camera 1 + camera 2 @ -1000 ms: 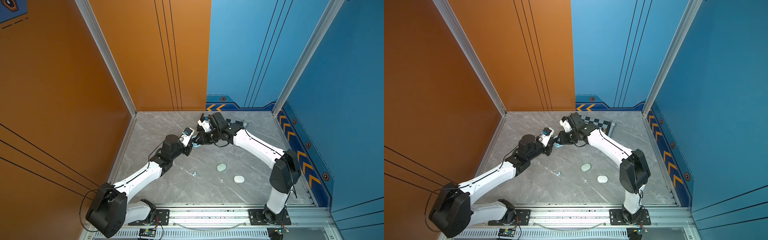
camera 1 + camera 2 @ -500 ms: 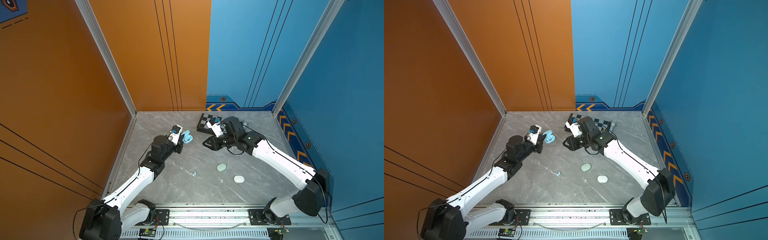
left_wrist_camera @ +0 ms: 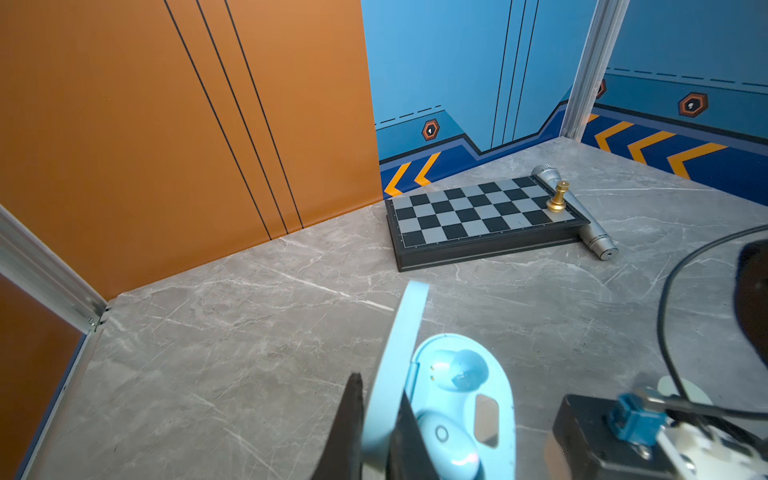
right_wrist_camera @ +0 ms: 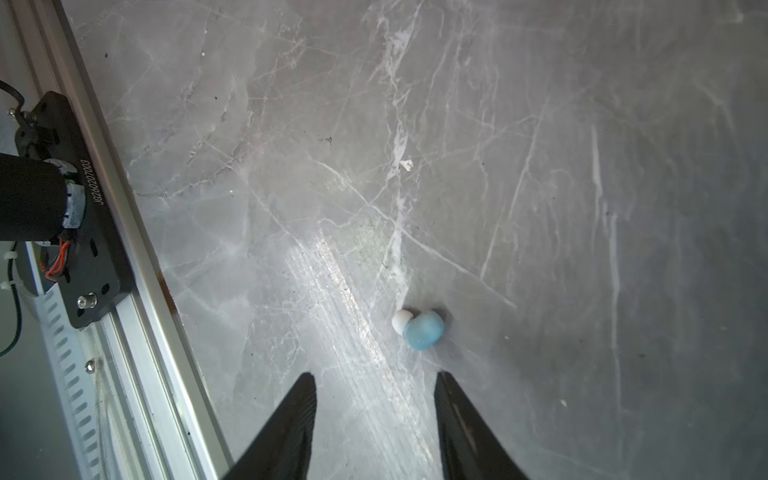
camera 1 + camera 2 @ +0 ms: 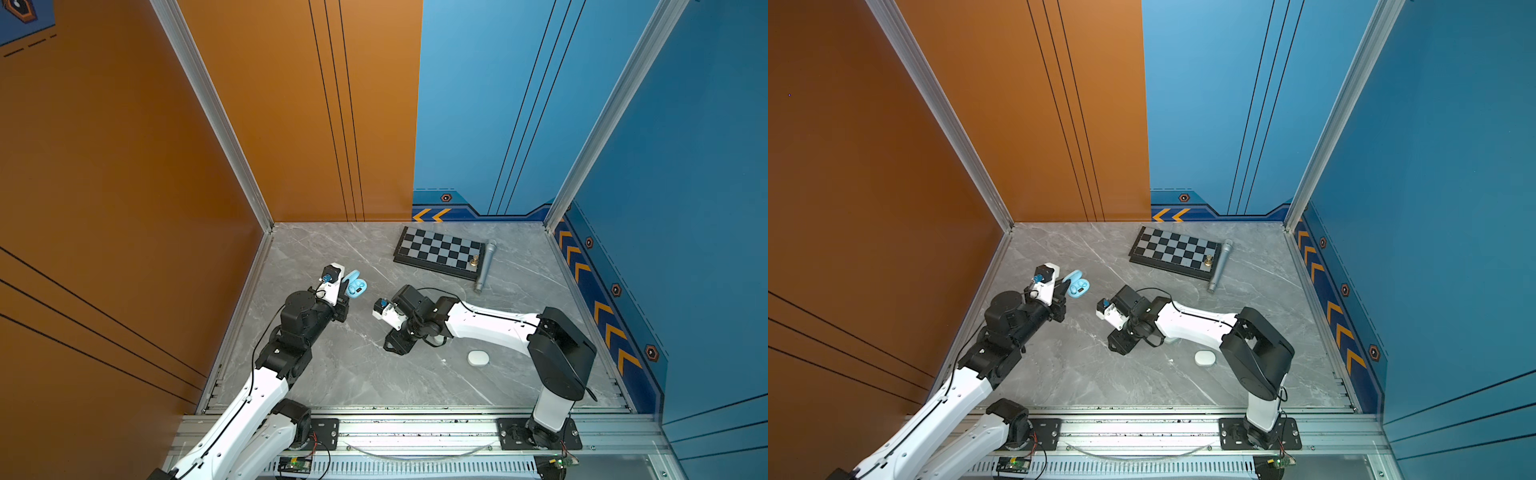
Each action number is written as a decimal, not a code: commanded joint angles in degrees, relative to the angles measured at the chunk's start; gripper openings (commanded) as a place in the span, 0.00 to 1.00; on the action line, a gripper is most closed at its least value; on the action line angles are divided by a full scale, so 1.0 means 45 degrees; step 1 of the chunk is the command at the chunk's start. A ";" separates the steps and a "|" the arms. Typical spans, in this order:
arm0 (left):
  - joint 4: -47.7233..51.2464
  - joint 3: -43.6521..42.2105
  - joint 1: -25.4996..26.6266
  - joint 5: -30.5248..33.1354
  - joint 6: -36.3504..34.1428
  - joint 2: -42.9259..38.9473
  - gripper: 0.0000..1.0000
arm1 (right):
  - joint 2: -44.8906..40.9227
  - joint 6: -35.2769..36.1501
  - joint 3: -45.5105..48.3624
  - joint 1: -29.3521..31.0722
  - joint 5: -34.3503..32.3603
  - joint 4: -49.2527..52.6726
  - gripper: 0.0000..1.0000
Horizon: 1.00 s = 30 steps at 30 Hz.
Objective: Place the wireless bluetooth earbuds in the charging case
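Note:
My left gripper (image 5: 346, 287) (image 3: 380, 399) is shut on the raised lid of the open light blue charging case (image 5: 357, 286) (image 3: 457, 395), held above the table at the left. One blue earbud (image 3: 449, 440) sits in a socket; the other socket (image 3: 461, 370) looks empty. My right gripper (image 5: 395, 345) (image 4: 374, 376) points down at mid table, open, nothing between its fingers. A loose blue earbud with a white tip (image 4: 422, 330) lies on the table just past its fingertips; in both top views the gripper hides it.
A closed white case (image 5: 478, 358) (image 5: 1205, 358) lies on the marble beside the right arm. At the back stand a chessboard (image 5: 438, 251) with a gold chess piece (image 5: 473, 262) and a silver microphone (image 5: 484, 266). The front rail (image 4: 137, 257) runs near the right gripper.
The grippers met at the case a second ago. The right one has since swung forward and down over the loose earbud and opened wider. The left arm drew the case back left.

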State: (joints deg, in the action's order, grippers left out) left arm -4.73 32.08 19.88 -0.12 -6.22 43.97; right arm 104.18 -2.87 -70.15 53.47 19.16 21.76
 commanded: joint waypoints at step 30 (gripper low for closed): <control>0.0837 0.0705 -0.0238 0.0379 -0.0606 0.0425 0.00 | 0.1192 0.1577 -0.0023 -0.0117 -0.3226 0.0633 0.54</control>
State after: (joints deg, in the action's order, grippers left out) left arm -0.16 33.36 19.40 2.37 -8.12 45.71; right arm 111.31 5.10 -71.55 54.26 5.74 22.02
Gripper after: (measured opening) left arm 0.098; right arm 0.539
